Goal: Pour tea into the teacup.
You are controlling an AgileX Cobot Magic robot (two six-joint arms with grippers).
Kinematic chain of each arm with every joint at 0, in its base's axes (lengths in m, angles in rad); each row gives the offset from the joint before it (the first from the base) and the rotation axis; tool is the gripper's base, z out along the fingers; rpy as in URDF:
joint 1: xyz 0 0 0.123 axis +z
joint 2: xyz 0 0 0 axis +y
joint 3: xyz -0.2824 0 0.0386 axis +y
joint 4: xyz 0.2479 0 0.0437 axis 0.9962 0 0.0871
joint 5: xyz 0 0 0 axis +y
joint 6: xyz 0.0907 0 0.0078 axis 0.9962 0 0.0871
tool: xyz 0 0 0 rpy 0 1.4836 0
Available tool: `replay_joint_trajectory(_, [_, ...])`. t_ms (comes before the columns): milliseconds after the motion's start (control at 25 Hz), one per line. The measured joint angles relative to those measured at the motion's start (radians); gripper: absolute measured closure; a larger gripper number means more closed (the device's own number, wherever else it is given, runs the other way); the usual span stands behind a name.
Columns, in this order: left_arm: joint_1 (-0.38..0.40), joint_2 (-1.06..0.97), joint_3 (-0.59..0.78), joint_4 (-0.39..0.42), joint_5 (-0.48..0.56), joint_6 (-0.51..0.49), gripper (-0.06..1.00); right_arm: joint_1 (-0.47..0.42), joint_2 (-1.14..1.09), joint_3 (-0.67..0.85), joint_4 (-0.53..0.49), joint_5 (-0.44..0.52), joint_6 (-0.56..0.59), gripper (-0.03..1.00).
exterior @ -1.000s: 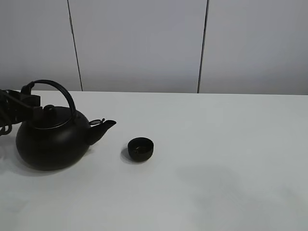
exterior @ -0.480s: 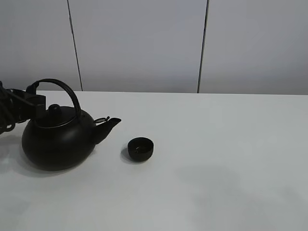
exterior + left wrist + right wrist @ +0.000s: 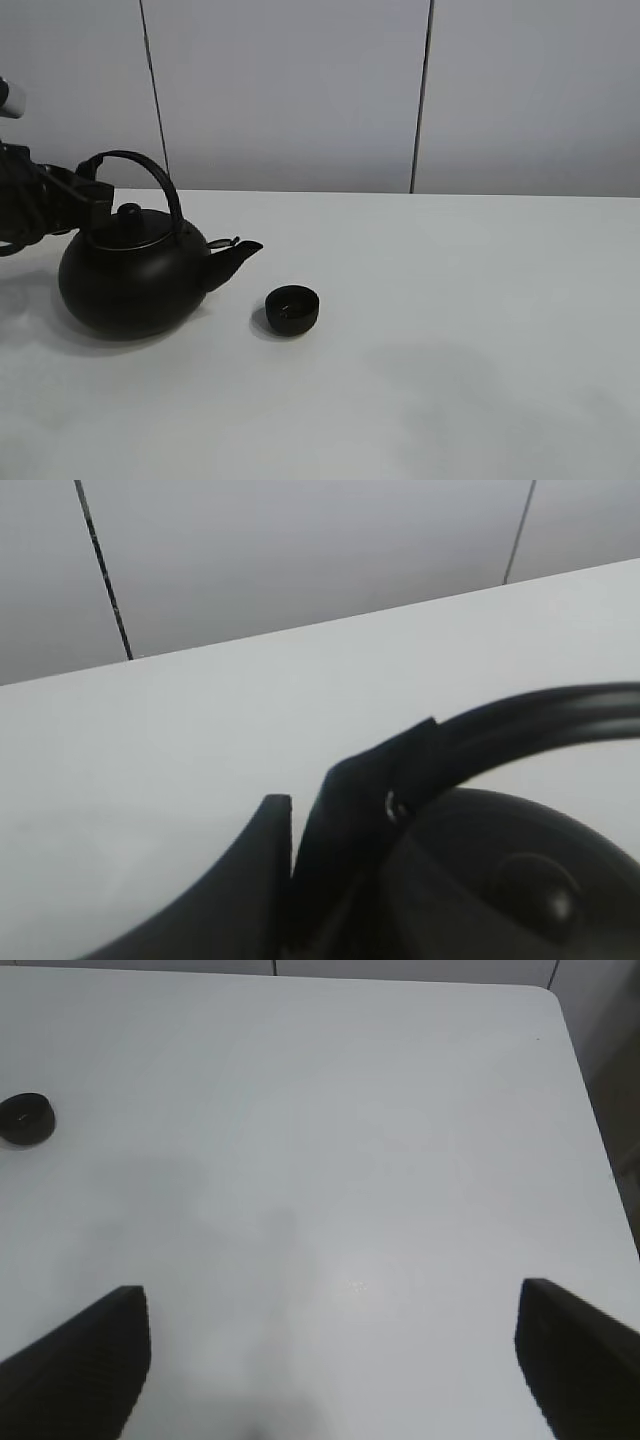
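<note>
The teacup [image 3: 292, 309] is a tiny black bowl-like cup standing on the white table [image 3: 450, 300]. It also shows in the right wrist view [image 3: 25, 1120]. The big black kettle [image 3: 135, 283] is to the cup's left, with its spout [image 3: 238, 256] pointing at the cup and stopping short of it. My left gripper [image 3: 85, 195] is shut on the left end of the kettle's arched handle [image 3: 150, 170]. The left wrist view shows the gripper [image 3: 295, 830] clamped on the handle [image 3: 540, 715] above the lid [image 3: 520, 890]. My right gripper [image 3: 335, 1380] is open and empty over bare table, far right of the cup.
A grey panelled wall [image 3: 290, 90] rises behind the table's back edge. The table's right edge and far corner [image 3: 560, 1000] show in the right wrist view.
The kettle, held by my left gripper, has moved right toward the teacup and risen slightly. The teacup has not moved.
</note>
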Motion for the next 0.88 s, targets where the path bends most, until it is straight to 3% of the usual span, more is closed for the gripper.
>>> replay_joint_trajectory(600, [-0.015, 0.000, -0.059, 0.058, 0.069, -0.004, 0.81, 0.000, 0.000, 0.000, 0.000, 0.000, 0.000, 0.29])
replay_joint_trajectory(880, [-0.071, 0.000, -0.131, 0.065, 0.177, -0.003, 0.81, 0.000, 0.000, 0.000, 0.001, 0.000, 0.000, 0.29])
